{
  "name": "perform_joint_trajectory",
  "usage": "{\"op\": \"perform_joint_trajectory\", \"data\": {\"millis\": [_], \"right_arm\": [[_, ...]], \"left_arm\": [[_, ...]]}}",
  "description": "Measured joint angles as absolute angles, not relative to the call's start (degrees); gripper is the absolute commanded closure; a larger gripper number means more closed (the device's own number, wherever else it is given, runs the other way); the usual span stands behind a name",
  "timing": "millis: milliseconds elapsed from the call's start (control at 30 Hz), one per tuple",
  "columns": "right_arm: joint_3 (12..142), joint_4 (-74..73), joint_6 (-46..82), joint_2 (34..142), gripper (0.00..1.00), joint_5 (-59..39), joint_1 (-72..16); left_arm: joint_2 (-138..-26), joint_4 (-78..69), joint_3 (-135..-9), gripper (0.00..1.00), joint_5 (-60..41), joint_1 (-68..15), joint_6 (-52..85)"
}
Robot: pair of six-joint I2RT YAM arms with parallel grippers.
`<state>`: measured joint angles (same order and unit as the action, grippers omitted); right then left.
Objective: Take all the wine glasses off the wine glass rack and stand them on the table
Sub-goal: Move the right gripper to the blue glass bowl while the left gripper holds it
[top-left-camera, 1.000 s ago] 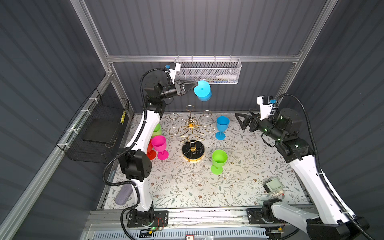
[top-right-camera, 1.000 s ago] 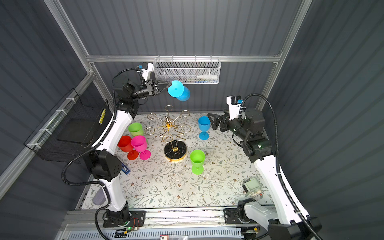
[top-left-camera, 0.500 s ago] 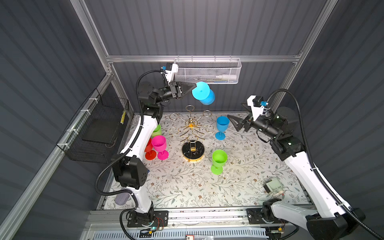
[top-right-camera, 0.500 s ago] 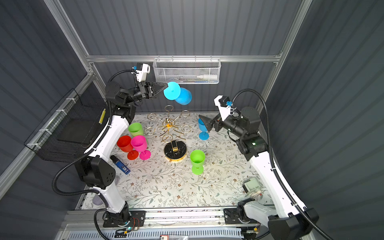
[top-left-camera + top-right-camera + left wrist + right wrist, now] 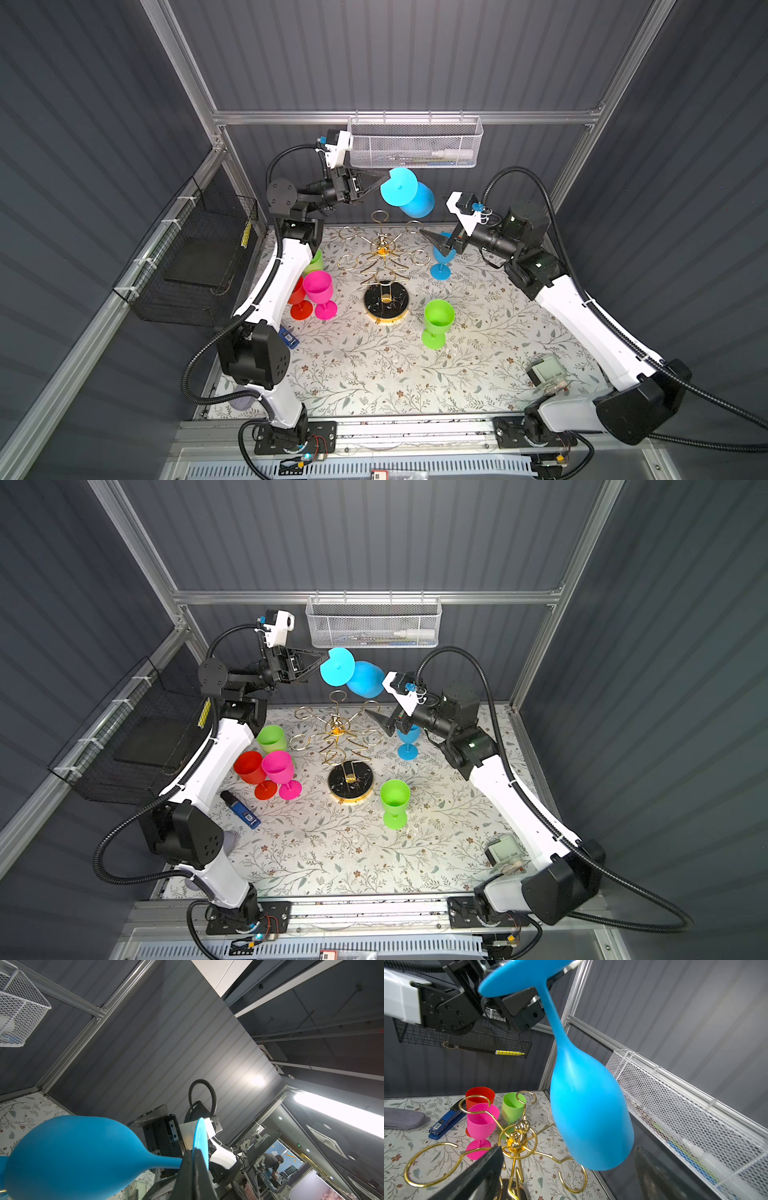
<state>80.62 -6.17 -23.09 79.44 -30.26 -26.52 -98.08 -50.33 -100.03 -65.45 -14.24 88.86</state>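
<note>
The left pincer (image 5: 387,179), upper centre in both top views, is pinched tight on the edge of the foot of the blue wine glass (image 5: 419,200). The glass hangs tilted, foot up and bowl down to the right of the tips. It is clear of the gold wine glass rack (image 5: 385,249), which stands on the worktop (image 5: 374,365). The right pincer (image 5: 434,243), spread wide and empty, sits just below and right of the bowl, beside the rack's right-hand rings.
</note>
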Motion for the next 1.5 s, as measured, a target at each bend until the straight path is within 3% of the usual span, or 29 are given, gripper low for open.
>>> {"op": "perform_joint_trajectory", "data": {"millis": [700,967,1233,1300,1400,1500], "right_arm": [[91.24,-8.95,-23.81,91.44,0.02,-28.21,-30.33],[90.87,-9.08,-23.42,91.44,0.23,-26.20,-31.09],[87.39,-9.43,-23.59,88.18,0.36,-23.14,-32.12],[86.26,-9.10,-23.49,86.94,0.40,-22.46,-32.36],[84.90,-7.62,-22.35,84.84,0.44,-21.78,-32.77],[83.48,-5.76,-20.60,81.97,0.45,-20.53,-33.10]], "left_arm": [[-96.33,-54.87,-96.99,1.00,-65.39,-14.24,92.47],[-96.33,-55.33,-96.99,1.00,-64.75,-14.22,93.54],[-96.33,-55.22,-97.01,0.99,-64.75,-14.24,93.67],[-96.33,-55.02,-97.01,0.81,-64.73,-14.31,93.17],[-96.23,-54.78,-96.99,0.65,-64.34,-14.46,91.26],[-95.50,-54.35,-96.75,0.58,-63.86,-14.46,88.60]]}}
